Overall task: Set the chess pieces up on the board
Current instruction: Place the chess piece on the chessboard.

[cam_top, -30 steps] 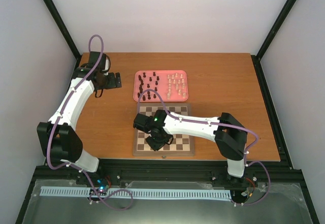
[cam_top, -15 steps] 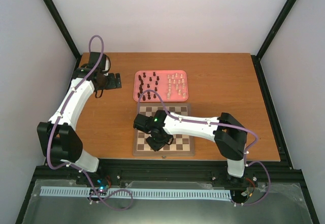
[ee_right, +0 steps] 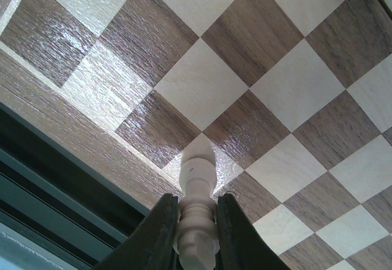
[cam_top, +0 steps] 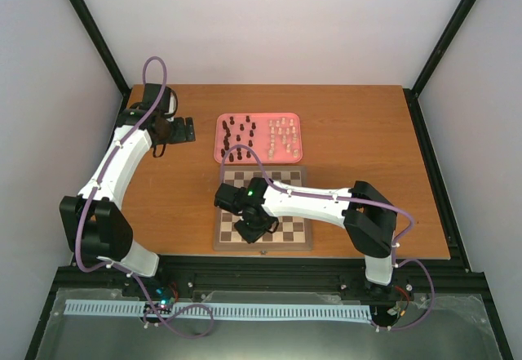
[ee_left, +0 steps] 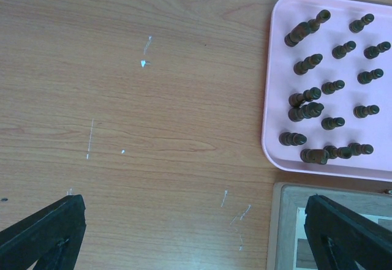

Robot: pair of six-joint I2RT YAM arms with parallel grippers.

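The board (cam_top: 295, 229) lies at the table's near middle. My right gripper (cam_top: 249, 228) hangs over its near left squares, shut on a cream-white chess piece (ee_right: 197, 206). In the right wrist view the piece's base is at a cream square (ee_right: 228, 160) in the row next to the border (ee_right: 67, 129); whether it touches is unclear. Dark brown pieces (cam_top: 238, 137) and cream-white pieces (cam_top: 284, 134) stand in the pink tray (cam_top: 258, 117). My left gripper (cam_top: 185, 129) is open and empty over bare table left of the tray. The left wrist view shows the dark pieces (ee_left: 324, 89) and a board corner (ee_left: 283, 221).
The pink tray (ee_left: 272, 68) sits just behind the board, touching or nearly touching its far edge. Bare wooden tabletop (cam_top: 359, 131) spreads to the right of the tray and board and to the left (ee_left: 141, 98). A black frame rail (ee_right: 55, 178) runs along the table's near edge.
The right gripper has sunk very slightly toward the board's near left squares with the cream-white piece. The left arm has not moved.
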